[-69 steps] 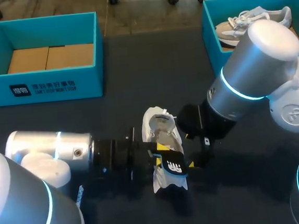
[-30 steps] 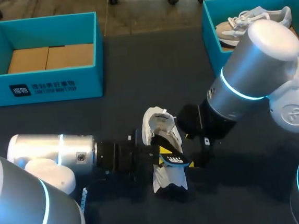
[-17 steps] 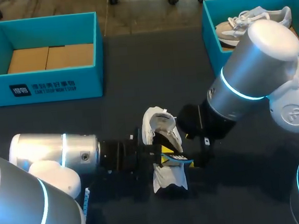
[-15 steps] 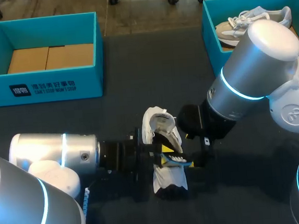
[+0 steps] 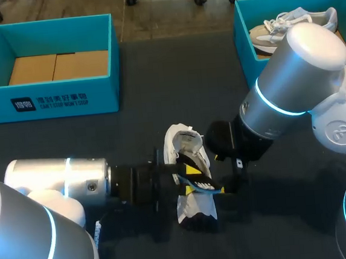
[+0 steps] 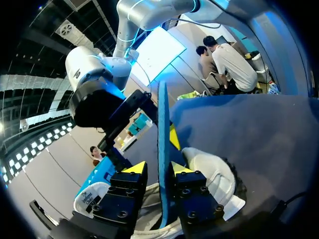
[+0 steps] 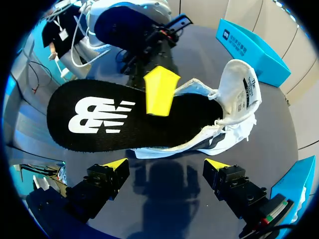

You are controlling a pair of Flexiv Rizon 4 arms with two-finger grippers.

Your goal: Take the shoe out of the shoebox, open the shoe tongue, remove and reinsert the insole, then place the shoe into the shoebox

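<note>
The left gripper [image 6: 158, 170] had its yellow tips slightly open and closing on the insole [image 6: 163, 129] from both sides, the insole standing edge-on between them. The right gripper [image 7: 167, 164] was spread wide with nothing in it, hanging just beside the shoe [image 5: 185, 142].

Over the last couple of seconds the insole went from lying logo-up across the front of the shoe to tipped up at an angle, one end poking into the shoe's opening. The left arm nudged in, then eased back a bit. The shoe and right arm didn't budge.

So I'd say the reinsert step was underway but not done, with most of the insole still outside. The shoe sat mid-table [image 5: 156, 76], well apart from both shoeboxes [image 5: 54, 21].
</note>
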